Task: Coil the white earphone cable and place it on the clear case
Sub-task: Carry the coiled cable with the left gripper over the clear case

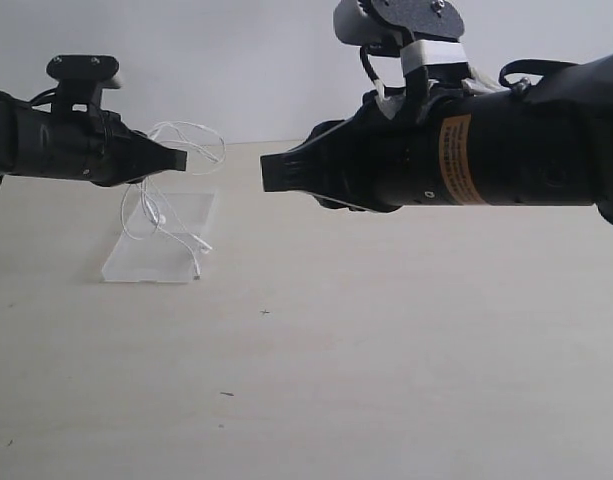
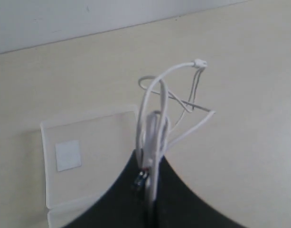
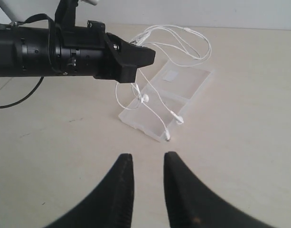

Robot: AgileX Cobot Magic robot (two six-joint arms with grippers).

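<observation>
The left gripper (image 1: 176,158) is clenching a loose bundle of loops of the white earphone cable (image 1: 191,135) and holding it above the clear case (image 1: 136,265), which is lying flat on the worktop (image 1: 386,350). The earbuds (image 3: 179,118) are dangling over the lid, though contact cannot be made out. The right gripper (image 3: 145,187) is hanging well apart, mostly shut and carrying nothing. Coiling is looking largely done and placing is in hand. The next move is calling for lowering the bundle onto the case's middle, then releasing it so no loop spills off.
</observation>
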